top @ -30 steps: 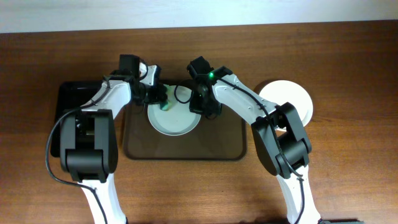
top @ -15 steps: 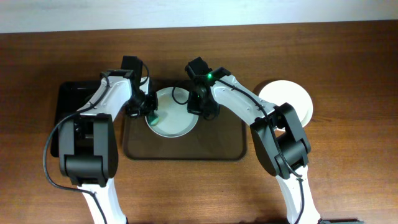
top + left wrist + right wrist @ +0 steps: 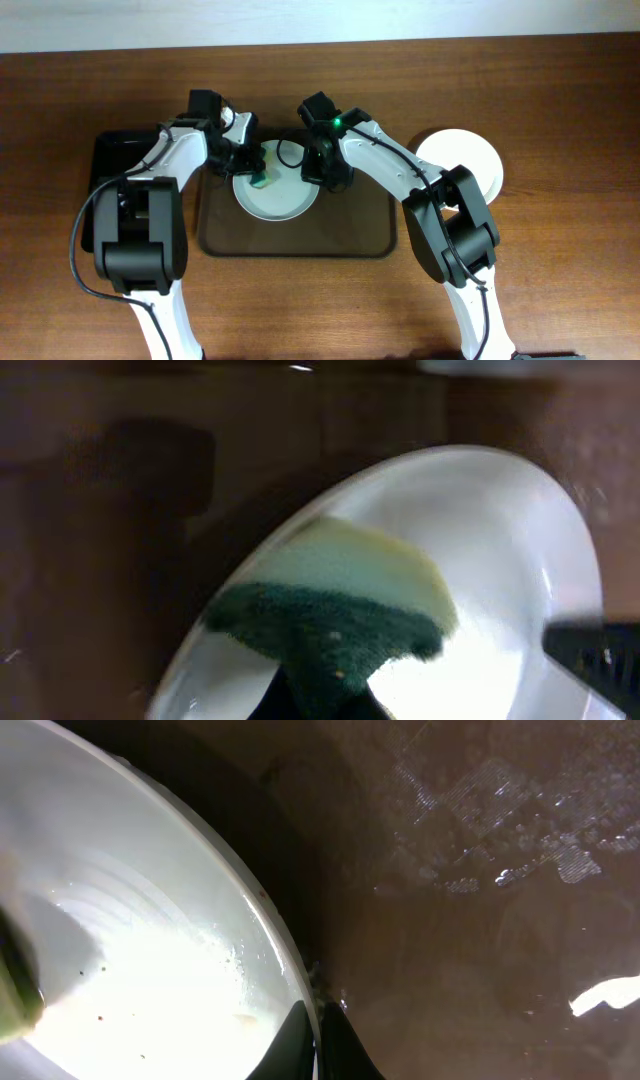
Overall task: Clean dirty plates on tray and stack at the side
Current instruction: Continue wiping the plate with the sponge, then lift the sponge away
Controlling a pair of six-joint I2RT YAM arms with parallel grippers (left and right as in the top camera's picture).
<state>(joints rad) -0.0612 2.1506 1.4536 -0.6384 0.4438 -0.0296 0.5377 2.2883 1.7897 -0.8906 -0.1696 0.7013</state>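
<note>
Overhead: both wrists cover their own jaws. The sponge is just a green speck on the plate. An arm hides most of the black tray, and another clips the side plate at its left.

Left wrist: blurred, with the plate cut off at the bottom. The left gripper, pinching the sponge, is mostly below the bottom edge.

Right wrist: the plate is cut off at left and bottom. The right gripper shows only as dark slivers on the plate's rim.

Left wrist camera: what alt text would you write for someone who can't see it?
A blurry close-up of a green and pale yellow sponge, gripped from below by the left gripper, lying against the inside of a white plate. The dark brown tray fills the background.
</note>
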